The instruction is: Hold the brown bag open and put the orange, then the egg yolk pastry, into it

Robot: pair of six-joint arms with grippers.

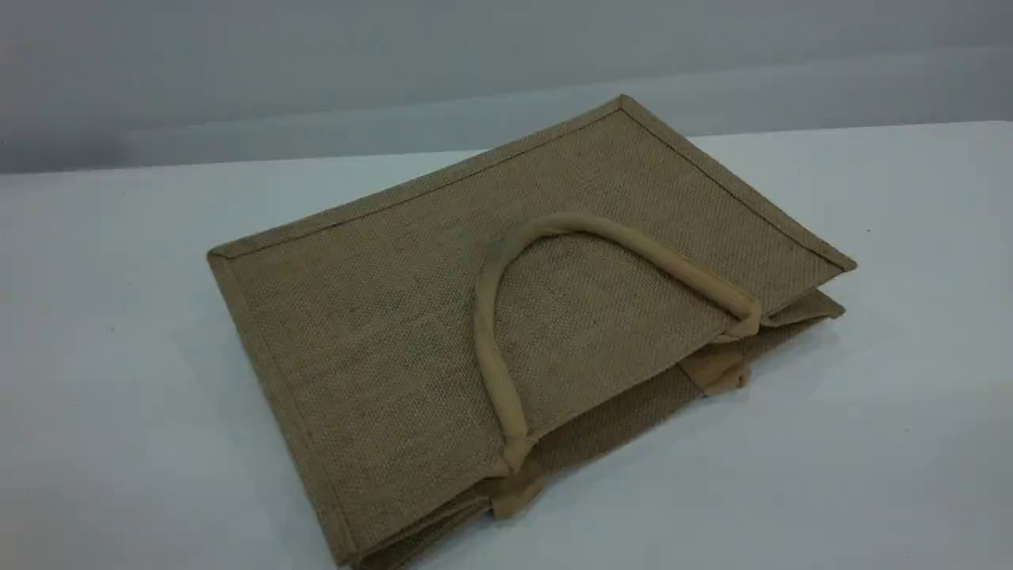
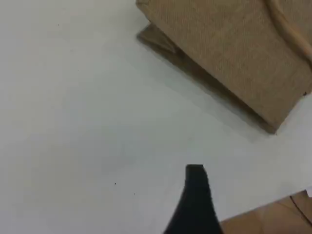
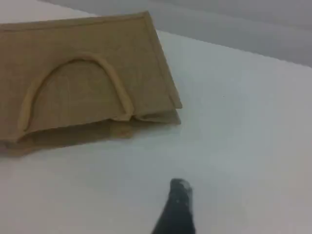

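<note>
The brown bag (image 1: 380,317) lies flat on the white table (image 1: 119,380), its mouth toward the front right. One beige loop handle (image 1: 487,332) is folded back over its upper face. The left wrist view shows a corner of the bag (image 2: 229,48) at top right, well away from my left gripper's black fingertip (image 2: 196,195). In the right wrist view the bag (image 3: 83,39) and its handle (image 3: 80,60) lie at upper left, apart from my right gripper's fingertip (image 3: 178,204). Neither fingertip has anything against it. The orange and the egg yolk pastry are out of view. Neither arm appears in the scene view.
A grey wall (image 1: 475,55) runs behind the table's far edge. In the left wrist view the table ends at bottom right, where a brown surface (image 2: 273,222) shows beyond its edge.
</note>
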